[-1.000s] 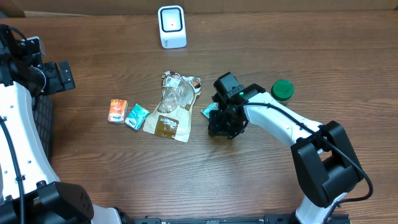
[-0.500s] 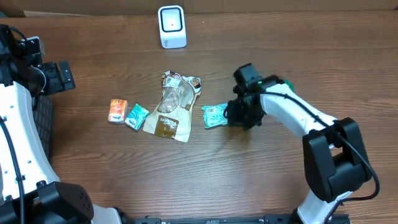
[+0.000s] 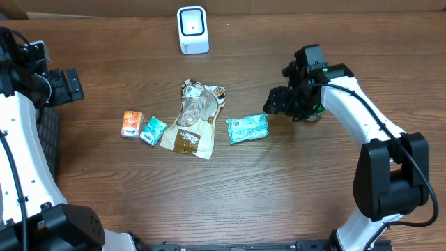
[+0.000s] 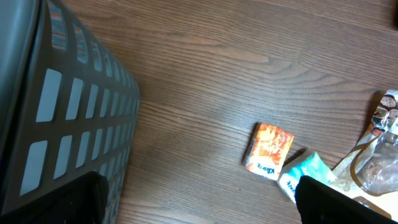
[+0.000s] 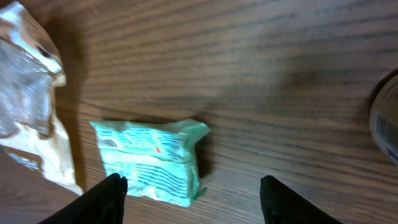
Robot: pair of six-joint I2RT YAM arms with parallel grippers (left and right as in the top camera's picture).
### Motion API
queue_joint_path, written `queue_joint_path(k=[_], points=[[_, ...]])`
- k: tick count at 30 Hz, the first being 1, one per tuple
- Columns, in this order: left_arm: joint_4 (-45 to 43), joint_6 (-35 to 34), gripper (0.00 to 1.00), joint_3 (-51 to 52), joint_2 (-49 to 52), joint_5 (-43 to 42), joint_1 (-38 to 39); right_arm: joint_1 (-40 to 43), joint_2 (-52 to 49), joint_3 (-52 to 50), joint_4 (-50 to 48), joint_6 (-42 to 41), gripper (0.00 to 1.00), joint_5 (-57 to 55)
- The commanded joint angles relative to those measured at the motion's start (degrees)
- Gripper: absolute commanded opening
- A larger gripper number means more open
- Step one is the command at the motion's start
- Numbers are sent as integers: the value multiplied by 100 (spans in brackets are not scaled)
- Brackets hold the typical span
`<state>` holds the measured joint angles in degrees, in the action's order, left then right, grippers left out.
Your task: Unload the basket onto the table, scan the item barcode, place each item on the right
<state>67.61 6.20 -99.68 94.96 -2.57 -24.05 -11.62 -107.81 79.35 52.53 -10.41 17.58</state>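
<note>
Teal tissue pack [image 3: 247,129] lies loose on the tabletop [image 3: 279,195]; right claw [image 5: 194,202] hangs open, empty, near it; pinching over the barcode [image 5: 109,143] would hide it from the scanner [image 3: 192,29].

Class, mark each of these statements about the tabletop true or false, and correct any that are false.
1. The large teal packet lies on the table, apart from the right gripper. True.
2. The white scanner lies among the packets. False: it stands alone near the table's far edge.
3. The orange packet lies beside the small teal packet. True.
4. The left gripper grips the orange packet. False: it is open and empty, off to the table's left side.
</note>
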Motion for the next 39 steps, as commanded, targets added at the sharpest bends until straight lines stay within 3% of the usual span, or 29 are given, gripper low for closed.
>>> queue_joint_path(k=[1,13,39], points=[[-17,70,100,22,20,2,-31,-15,96,-210,-188,326,66,55],[-17,70,100,22,20,2,-31,-15,-710,-267,-743,472,66,529],[-17,68,100,22,20,2,-31,-15,-1143,-289,-739,476,65,1128]])
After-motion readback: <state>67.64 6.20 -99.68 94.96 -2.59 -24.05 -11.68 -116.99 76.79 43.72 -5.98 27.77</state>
